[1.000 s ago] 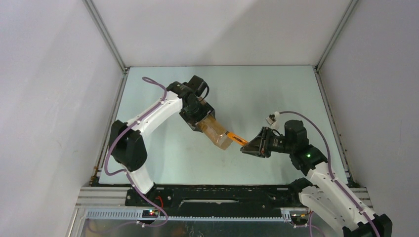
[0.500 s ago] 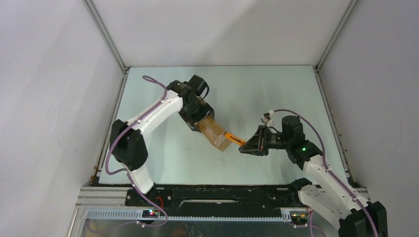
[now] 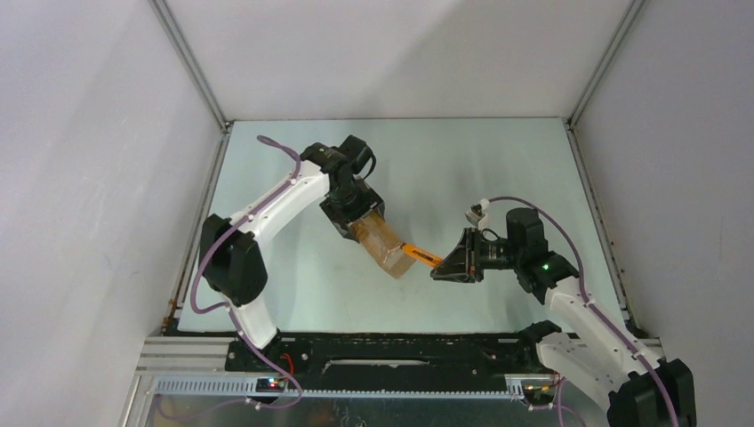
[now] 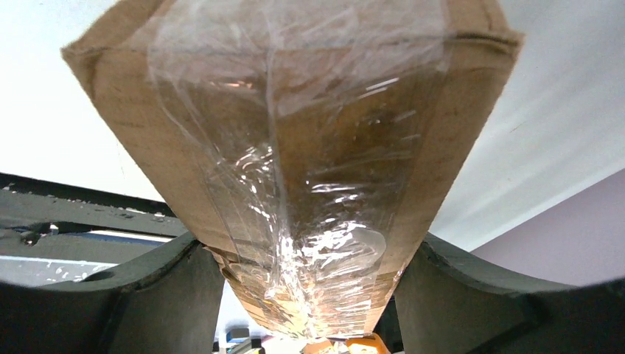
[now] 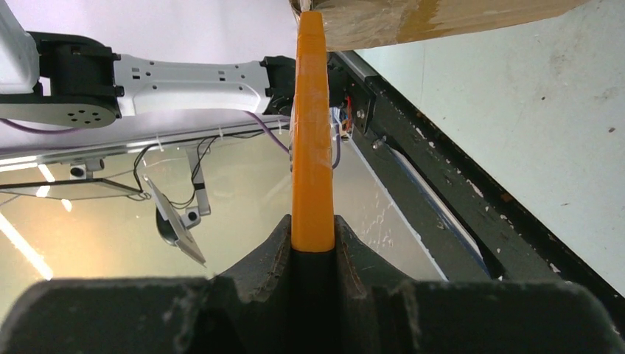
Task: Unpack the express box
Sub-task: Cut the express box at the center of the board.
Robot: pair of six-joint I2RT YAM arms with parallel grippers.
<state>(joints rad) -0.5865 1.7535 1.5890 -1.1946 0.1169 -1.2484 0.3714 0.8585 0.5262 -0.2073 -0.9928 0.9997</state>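
Cardboard fills the left wrist view: the express box (image 4: 295, 147) sits clamped between the two dark fingers (image 4: 147, 295) of the left gripper (image 4: 309, 302). The fingers stand wide apart, one pressing each side of the box's narrow end. Clear tape, wrinkled and glossy, runs along the seam facing that camera.

From the top camera the box lies over the table (image 3: 462, 169), just left of centre. It is held tilted, with its free end pointing to the near right. Whether that end touches the table, I cannot tell. The left arm reaches in from the left side to hold it.

The right gripper (image 3: 447, 264) is closed almost fully on the utility knife (image 3: 420, 253), a slim orange tool. In the right wrist view the knife's orange body runs straight out from between the fingers, which grip its rear end. Its far tip meets the brown taped edge of the box at the top of the picture. Whether a blade is out, I cannot tell, since the tip is hidden where it reaches the cardboard.

From above, the knife bridges the gap between the two grippers, running from the right gripper up and left to the box's free end. The right arm comes in from the near right corner.
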